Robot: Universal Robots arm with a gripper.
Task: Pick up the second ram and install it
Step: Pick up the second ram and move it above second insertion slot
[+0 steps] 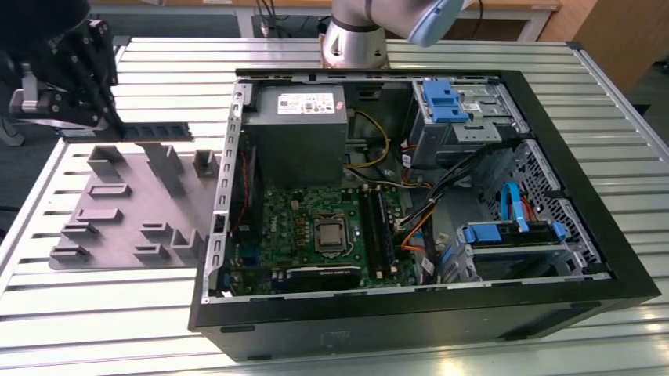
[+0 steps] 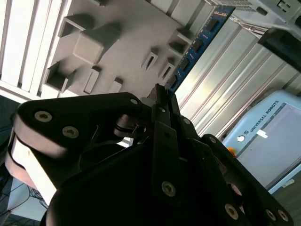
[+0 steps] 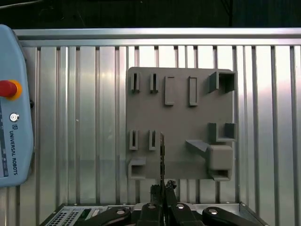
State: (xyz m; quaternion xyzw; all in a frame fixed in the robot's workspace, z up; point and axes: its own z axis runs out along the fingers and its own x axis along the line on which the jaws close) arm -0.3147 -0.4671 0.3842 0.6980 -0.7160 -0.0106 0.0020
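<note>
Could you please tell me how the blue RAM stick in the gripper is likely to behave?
The second ram is probably stiff: it juts straight from the fingers without sagging. Seen edge-on in the first wrist view it is very thin, so likely light. Exposed chips suggest fragility.

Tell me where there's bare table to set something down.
Bare slats border the gray tray at the exterior view's lower left, and flank the computer case at its right. Crowded: inside the case, and over the tray where the gripper holds the second ram.
</note>
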